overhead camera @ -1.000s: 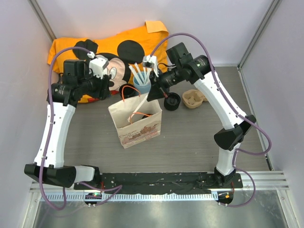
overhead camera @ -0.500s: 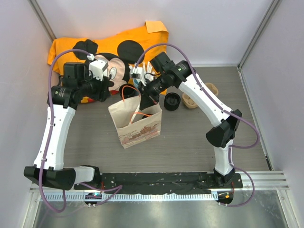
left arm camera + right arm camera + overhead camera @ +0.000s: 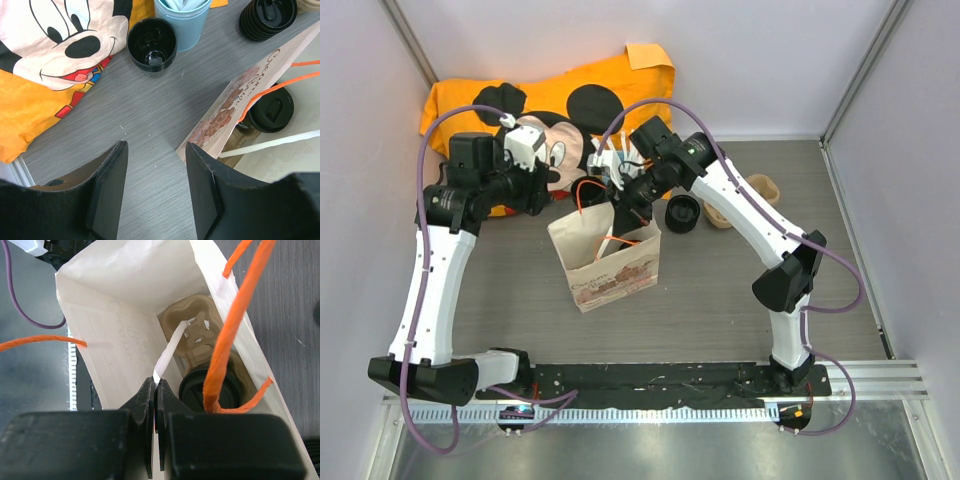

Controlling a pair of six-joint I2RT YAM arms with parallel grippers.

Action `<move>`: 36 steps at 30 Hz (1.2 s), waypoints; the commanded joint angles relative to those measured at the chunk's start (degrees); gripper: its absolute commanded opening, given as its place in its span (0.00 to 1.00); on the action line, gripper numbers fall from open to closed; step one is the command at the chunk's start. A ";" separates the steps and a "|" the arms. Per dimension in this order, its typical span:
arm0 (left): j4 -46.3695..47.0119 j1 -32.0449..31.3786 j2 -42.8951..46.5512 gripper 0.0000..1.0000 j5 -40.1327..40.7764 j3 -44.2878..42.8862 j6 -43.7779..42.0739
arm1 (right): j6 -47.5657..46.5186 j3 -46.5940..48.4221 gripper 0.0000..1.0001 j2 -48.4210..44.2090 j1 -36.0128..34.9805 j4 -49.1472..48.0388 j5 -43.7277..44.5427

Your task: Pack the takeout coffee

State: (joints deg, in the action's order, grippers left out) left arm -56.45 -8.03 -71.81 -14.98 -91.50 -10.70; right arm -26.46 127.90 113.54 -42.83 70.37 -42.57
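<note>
The takeout coffee (image 3: 201, 391) stands inside the open paper bag (image 3: 610, 265), its black lid up, on a beige cup carrier (image 3: 196, 335). It also shows through the bag's mouth in the left wrist view (image 3: 271, 110). My right gripper (image 3: 156, 385) hangs over the bag's mouth (image 3: 620, 210) and is shut on a white stick (image 3: 172, 347) that points down into the bag. My left gripper (image 3: 155, 146) is open and empty, high over the table just left of the bag (image 3: 542, 190).
The bag's orange handles (image 3: 227, 325) cross its mouth. Behind the bag stand a blue cup of white sticks (image 3: 182, 20), an empty black cup (image 3: 151, 44) and a squat black ridged piece (image 3: 682, 213). Beige carriers (image 3: 763, 187) lie right. An orange Mickey cloth (image 3: 550, 105) covers the back left.
My right gripper has moved left and down from the blue cup to over the bag's mouth, carrying the white stick. The left arm has hardly moved.
</note>
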 commanded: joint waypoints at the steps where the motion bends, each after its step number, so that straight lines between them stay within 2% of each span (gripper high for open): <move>1: 2.31 0.56 0.80 0.54 -1.28 0.10 0.86 | -2.54 -0.28 0.01 0.02 -0.68 -0.14 0.73; 13: 2.57 0.74 0.88 0.54 -2.07 0.54 1.21 | -2.55 -0.02 0.04 1.86 -1.29 -0.58 1.17; 19: 2.48 0.74 0.62 0.56 -2.24 0.27 1.21 | -2.90 -0.10 0.27 1.34 -1.38 -0.67 1.87; 27: 2.39 0.82 0.80 0.61 -2.33 0.27 1.29 | -2.90 0.60 0.42 -0.68 -1.38 -0.58 2.14; 30: 2.31 0.83 0.80 0.61 -2.42 0.27 1.21 | -3.25 2.18 0.50 -1.03 -1.29 0.38 2.40; 33: 2.31 0.83 0.71 0.62 -2.42 0.10 1.29 | -3.34 4.11 0.63 -1.74 -1.21 0.91 2.66; 36: 2.48 0.83 0.62 0.63 -2.68 0.10 1.29 | -3.34 5.52 0.69 -2.97 -1.20 0.82 3.45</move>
State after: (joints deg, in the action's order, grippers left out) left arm -56.34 -7.68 -71.81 -16.34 -90.94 -10.24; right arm -29.06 129.34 115.74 -43.77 71.26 -39.97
